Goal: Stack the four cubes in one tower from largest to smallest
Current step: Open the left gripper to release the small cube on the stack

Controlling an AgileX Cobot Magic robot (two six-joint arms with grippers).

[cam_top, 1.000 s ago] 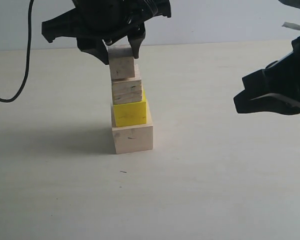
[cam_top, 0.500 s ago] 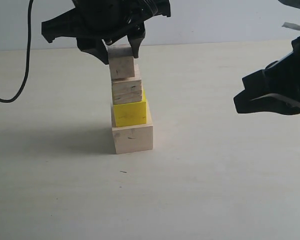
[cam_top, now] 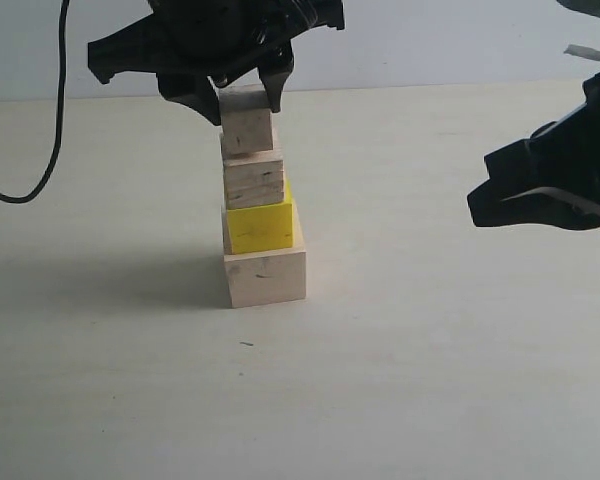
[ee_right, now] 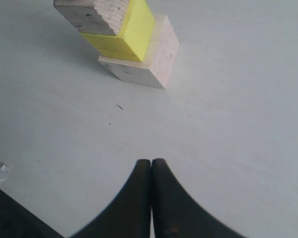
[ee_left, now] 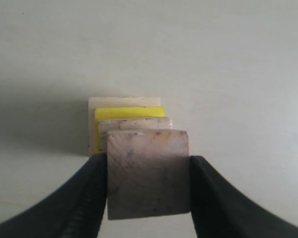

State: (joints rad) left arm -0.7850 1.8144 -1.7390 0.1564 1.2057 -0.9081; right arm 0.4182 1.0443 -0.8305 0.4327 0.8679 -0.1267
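Presently we find the left fingers [ee_left: 84, 198] clamped on both sides of the top cube [ee_left: 148, 173]; the right fingers [ee_right: 139, 198] are pressed together, empty, clear of the tower [cam_top: 263, 230].

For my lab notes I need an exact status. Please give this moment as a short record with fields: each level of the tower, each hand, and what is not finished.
base: largest pale cube, on the table
second level: yellow cube
third level: grained wood cube
top: smallest cube, at the tip; contact with the cube below cannot be told
left hand: closed on the smallest cube
right hand: shut, empty, off to the side
not yet done: release of the smallest cube
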